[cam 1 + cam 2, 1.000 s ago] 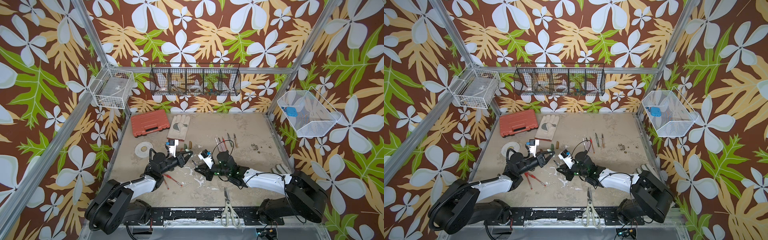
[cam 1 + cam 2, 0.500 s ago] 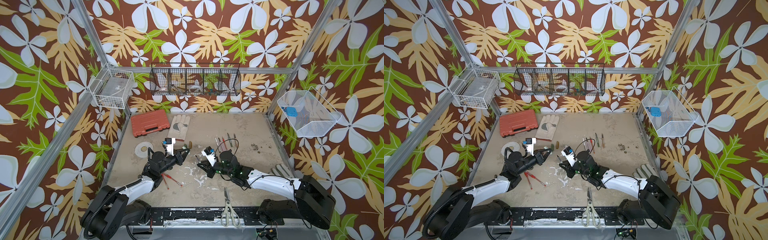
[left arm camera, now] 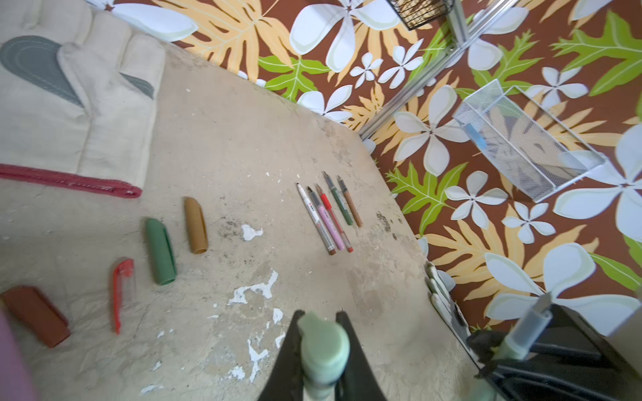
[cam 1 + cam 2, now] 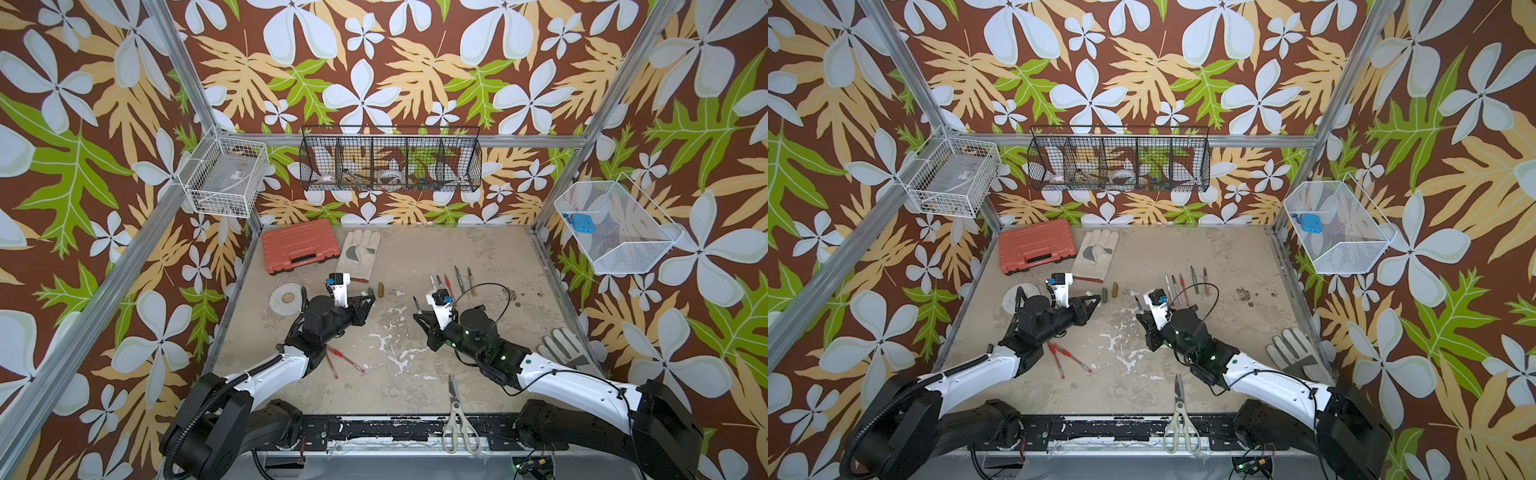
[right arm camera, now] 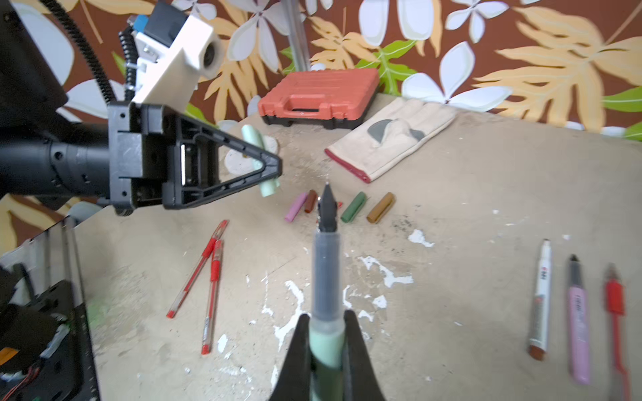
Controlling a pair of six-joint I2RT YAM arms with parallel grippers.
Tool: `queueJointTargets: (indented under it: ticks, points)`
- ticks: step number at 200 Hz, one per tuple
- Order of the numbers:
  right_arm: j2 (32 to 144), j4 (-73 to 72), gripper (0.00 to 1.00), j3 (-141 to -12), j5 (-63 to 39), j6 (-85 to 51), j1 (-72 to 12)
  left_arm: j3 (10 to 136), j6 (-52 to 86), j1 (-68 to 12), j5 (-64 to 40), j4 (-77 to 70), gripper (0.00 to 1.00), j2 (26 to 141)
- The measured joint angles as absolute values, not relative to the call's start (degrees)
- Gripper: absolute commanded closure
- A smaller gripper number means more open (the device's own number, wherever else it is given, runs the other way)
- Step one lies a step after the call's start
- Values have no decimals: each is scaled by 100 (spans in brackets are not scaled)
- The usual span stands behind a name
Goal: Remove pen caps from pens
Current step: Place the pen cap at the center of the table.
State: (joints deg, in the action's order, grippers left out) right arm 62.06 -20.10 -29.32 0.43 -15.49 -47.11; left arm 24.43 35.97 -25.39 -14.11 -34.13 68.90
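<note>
The worn grey tabletop [image 4: 490, 340] is carrying everything. The left gripper [image 3: 321, 321] is pinching the pale green cap [image 3: 324, 343] narrowly between its jaws. The right gripper [image 5: 326, 323] is clamping the barrel of the pale green pen [image 5: 326, 270], whose dark tip is showing bare. Cap and pen are hanging well apart above the table, so the pull itself is looking done.

What is calling for care is the setting down. The row of 5 uncapped pens [image 3: 330, 215] is lying near the right arm. The pen is best going down parallel beside the white marker [image 5: 542, 298], brought low before the jaws are opening, so it is not rolling into its neighbours.

The cap is belonging with the row of loose caps [image 5: 353, 207] (pink, brown, red, dark green and gold-brown, lying side by side). It is best being laid flat at a free end of that row. 2 red pens [image 5: 208, 277] near the left arm are appearing capped and are likely waiting their turn.
</note>
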Motion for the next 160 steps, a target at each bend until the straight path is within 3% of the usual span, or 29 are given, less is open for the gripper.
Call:
queueJointTargets:
  ticks: [63, 160]
  points:
    - [5789, -1712, 100, -2755, 1194, -1778, -4418, 2906, 3573, -2541, -644, -2342, 100, 7400]
    - [6038, -1402, 100, -2773, 928, -2204, -3756, 3562, 3441, -2541, -611, -1684, 100, 8748]
